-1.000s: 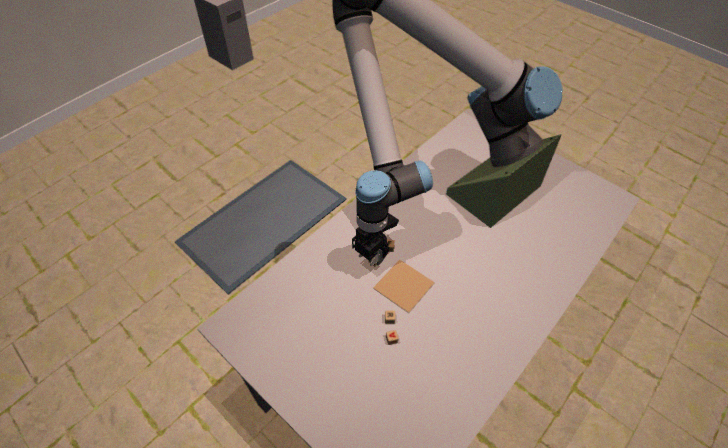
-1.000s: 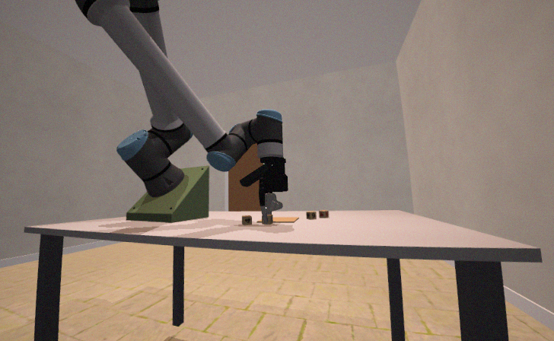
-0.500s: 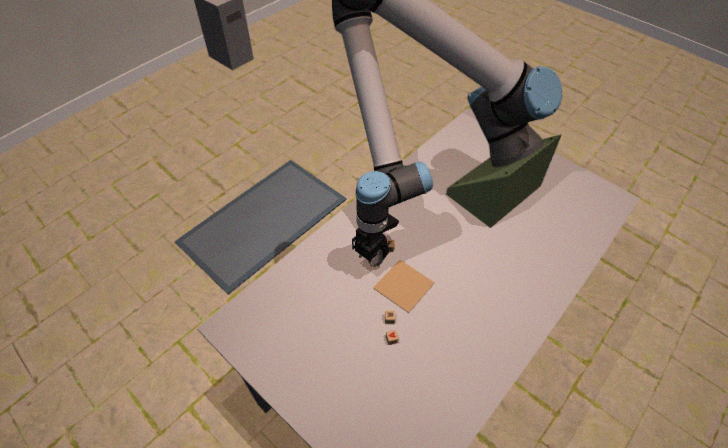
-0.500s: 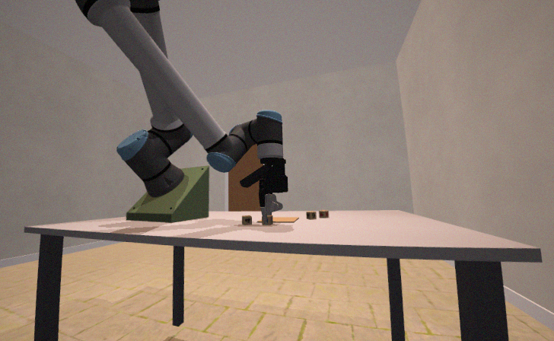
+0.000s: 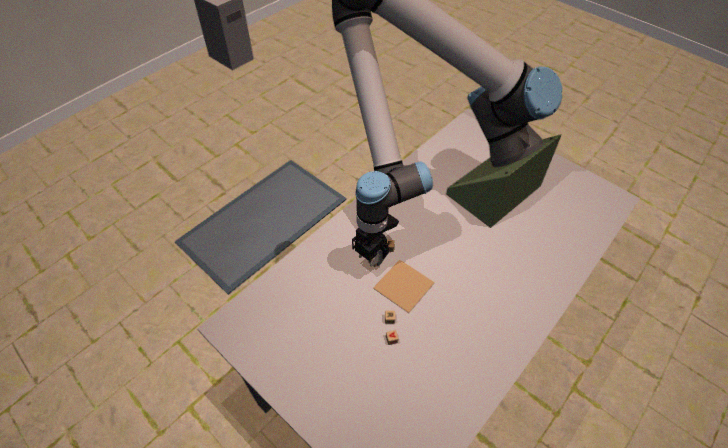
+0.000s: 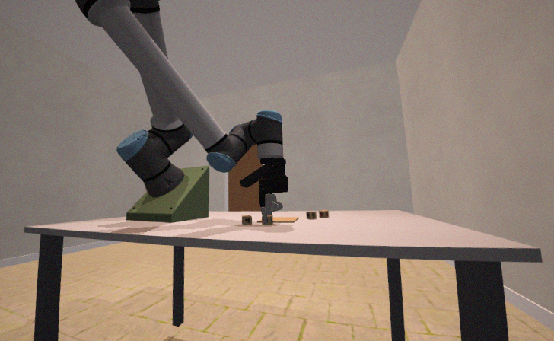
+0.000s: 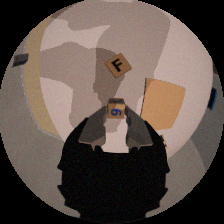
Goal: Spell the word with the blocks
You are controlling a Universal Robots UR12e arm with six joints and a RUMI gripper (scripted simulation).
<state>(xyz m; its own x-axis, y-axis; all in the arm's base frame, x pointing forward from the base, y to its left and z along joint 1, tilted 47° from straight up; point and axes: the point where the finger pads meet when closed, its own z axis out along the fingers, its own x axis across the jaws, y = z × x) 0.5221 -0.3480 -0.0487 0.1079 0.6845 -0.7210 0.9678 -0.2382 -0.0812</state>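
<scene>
My gripper [image 5: 376, 258] is shut on a wooden block with a blue letter [image 7: 116, 111]. It holds the block down at the table top, just beside the tan mat [image 5: 403, 286]. In the exterior view the block [image 6: 267, 219] sits at table level between the fingers. The F block [image 7: 118, 65] lies on the table close by, off the mat, and also shows in the top view [image 5: 391, 243]. A block with a dark green letter [image 5: 390, 316] and the red A block [image 5: 392, 336] lie off the mat on its other side. No block is on the mat.
The green robot base wedge [image 5: 500, 186] stands at the table's back. A grey-blue panel [image 5: 261, 222] lies on the floor beside the table. A grey box [image 5: 225, 30] stands far off on the floor.
</scene>
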